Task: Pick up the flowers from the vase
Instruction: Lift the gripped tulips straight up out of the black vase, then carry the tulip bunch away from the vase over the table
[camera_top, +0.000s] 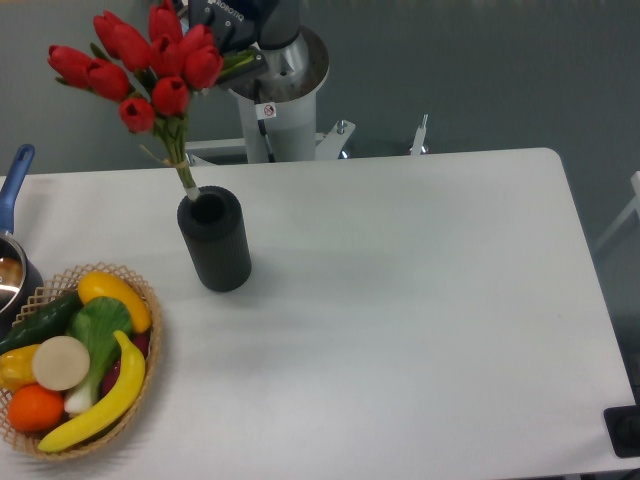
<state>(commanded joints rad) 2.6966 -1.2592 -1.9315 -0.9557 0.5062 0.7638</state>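
Note:
The flowers (150, 62), a bunch of red tulip buds on thin green stems, hang high at the upper left. Their stem ends reach down to just about the rim of the vase (215, 245), and I cannot tell if they still dip inside. The vase is a matte black cylinder standing upright on the white table (400, 300). My gripper (220, 38) is behind the buds at the top edge, shut on the bunch. Its fingers are mostly hidden by the blooms and a green leaf.
A wicker basket (150, 345) of fruit and vegetables sits at the front left. A pot with a blue handle (12, 185) is at the left edge. The arm's white pedestal (275, 120) stands behind the table. A dark object (625, 430) is at the front right corner.

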